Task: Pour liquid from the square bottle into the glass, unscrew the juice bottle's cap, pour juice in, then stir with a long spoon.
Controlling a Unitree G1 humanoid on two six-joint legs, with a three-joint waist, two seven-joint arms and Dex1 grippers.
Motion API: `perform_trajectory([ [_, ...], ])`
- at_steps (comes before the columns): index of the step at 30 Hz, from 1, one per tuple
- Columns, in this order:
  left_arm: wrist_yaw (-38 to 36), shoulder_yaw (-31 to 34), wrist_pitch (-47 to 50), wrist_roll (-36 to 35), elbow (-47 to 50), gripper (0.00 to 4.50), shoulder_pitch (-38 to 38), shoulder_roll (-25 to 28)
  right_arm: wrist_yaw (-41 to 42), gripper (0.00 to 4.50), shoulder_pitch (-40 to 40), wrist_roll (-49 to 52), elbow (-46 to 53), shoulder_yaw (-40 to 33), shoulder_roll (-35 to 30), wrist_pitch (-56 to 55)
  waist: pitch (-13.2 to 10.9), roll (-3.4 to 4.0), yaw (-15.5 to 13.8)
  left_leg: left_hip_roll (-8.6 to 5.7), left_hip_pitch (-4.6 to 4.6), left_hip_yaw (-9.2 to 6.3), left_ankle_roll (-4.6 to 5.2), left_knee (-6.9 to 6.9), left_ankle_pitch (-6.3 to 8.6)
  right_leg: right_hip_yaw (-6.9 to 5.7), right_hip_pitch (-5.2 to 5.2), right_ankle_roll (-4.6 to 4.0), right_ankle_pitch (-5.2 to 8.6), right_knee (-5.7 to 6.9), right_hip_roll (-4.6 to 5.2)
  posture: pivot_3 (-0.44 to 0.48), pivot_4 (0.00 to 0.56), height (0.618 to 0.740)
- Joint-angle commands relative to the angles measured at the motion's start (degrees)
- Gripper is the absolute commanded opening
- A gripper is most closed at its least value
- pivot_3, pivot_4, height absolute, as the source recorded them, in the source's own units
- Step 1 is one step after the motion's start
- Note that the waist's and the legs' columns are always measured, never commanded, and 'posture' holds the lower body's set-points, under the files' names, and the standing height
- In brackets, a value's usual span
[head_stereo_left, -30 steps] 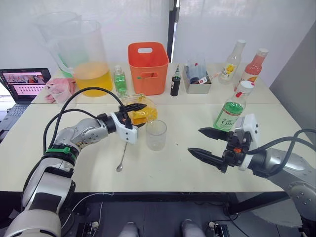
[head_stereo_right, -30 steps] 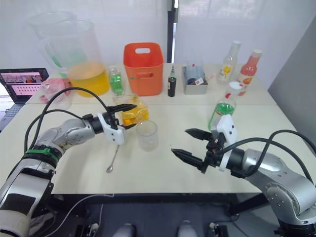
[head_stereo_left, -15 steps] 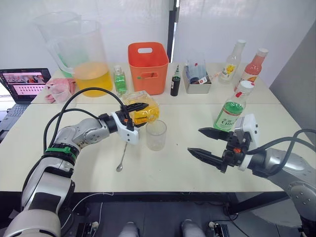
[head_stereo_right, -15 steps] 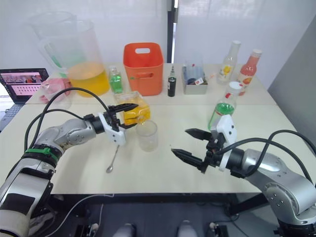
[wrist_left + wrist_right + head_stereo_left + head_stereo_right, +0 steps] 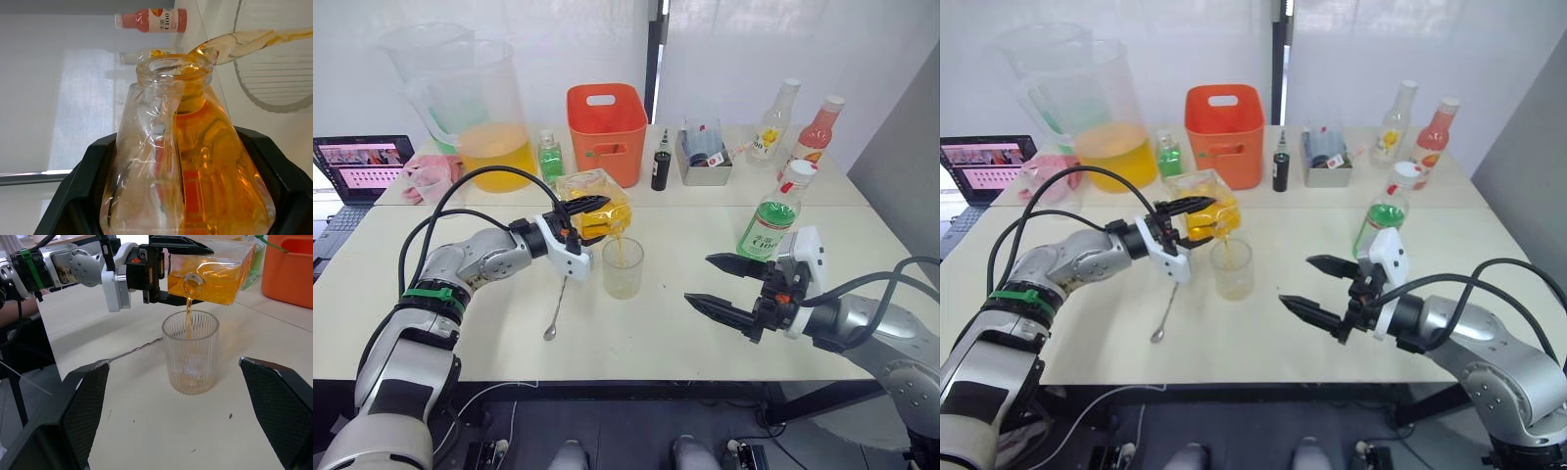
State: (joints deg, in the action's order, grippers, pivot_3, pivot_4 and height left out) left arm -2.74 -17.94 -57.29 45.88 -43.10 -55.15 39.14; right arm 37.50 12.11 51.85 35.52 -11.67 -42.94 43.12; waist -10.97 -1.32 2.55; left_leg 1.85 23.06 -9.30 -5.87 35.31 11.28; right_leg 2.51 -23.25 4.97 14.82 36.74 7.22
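Over the glass [image 5: 623,267] near the surface's middle, left claw [image 5: 584,217] grips the tipped square bottle [image 5: 598,214], amber stream entering. Right claw [image 5: 722,286] waits spread, empty. Risk: steeper tilt may overshoot the rim, spilling.

left gripper [image 5: 590,217] has the square bottle [image 5: 595,205] tipped over the glass [image 5: 623,267], amber stream going in, right gripper [image 5: 718,283] hanging wide open nearby
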Motion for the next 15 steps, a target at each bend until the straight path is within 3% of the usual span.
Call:
perform_trajectory([
  [1, 3.3, 2.3, -0.3, -1.9, 4.9, 2.79, -3.6, 1.2, 0.1, 4.5, 0.7, 0.1, 2.0, -0.4, 0.2, -1.5, 0.0, 0.0, 0.0, 0.0, 0.0, 0.0, 0.0, 0.0, 0.0, 0.0, 0.0, 0.0, 0.0, 0.0, 0.0, 0.0, 0.15, 0.74],
  [15, 2.3, 2.6, 1.1, -3.1, 6.4, 2.79, -3.1, 1.0, 0.1, 4.5, 0.8, 0.0, 2.1, 0.0, 0.8, -1.6, 0.0, 0.0, 0.0, 0.0, -0.01, 0.0, -0.01, 0.0, 0.0, 0.0, 0.0, 0.0, 0.0, 0.01, 0.0, 0.0, 0.15, 0.74],
])
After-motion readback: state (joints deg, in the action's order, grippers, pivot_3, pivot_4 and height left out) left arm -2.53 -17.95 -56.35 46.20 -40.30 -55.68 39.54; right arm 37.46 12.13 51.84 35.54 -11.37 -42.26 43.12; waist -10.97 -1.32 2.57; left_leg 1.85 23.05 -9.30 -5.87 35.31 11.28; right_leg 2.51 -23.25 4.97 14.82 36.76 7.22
